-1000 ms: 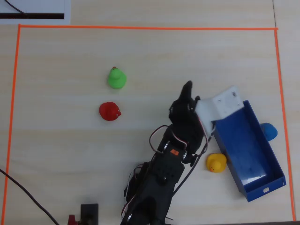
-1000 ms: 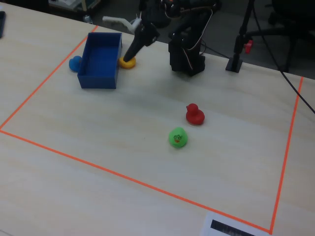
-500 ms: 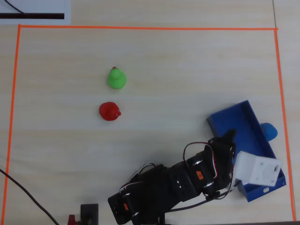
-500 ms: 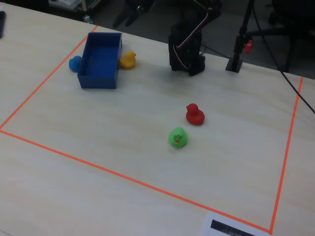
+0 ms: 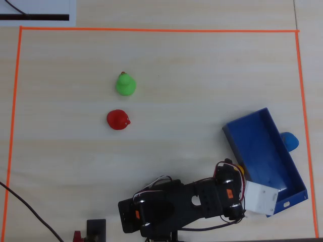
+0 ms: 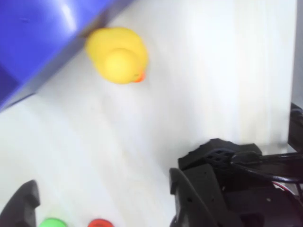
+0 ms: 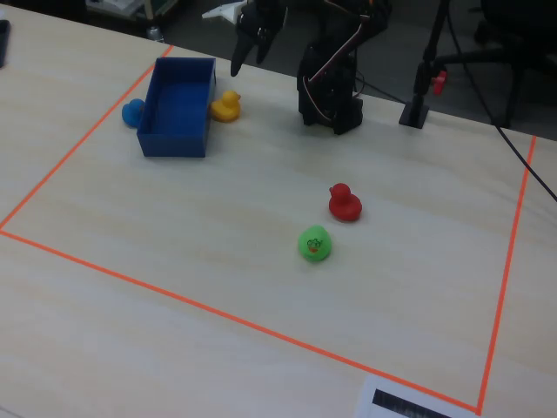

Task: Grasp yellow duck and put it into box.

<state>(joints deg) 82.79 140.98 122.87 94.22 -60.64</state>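
Nearby, yellow duck (image 7: 226, 106) just beside box (image 7: 178, 109).

Glossy plastic box (image 7: 178, 109) on matt wood-grain table (image 7: 261, 174).

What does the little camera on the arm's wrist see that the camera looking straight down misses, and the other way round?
Only the wrist view shows the whole yellow duck, orange beak included, sitting on the table right beside the box's outer wall. Only the overhead view shows the full orange-taped border, the blue toy behind the box, and the arm's body, which hides nearly all of the yellow duck. Both show the blue box, the green duck and the red duck, though the wrist view catches only slivers of those two.
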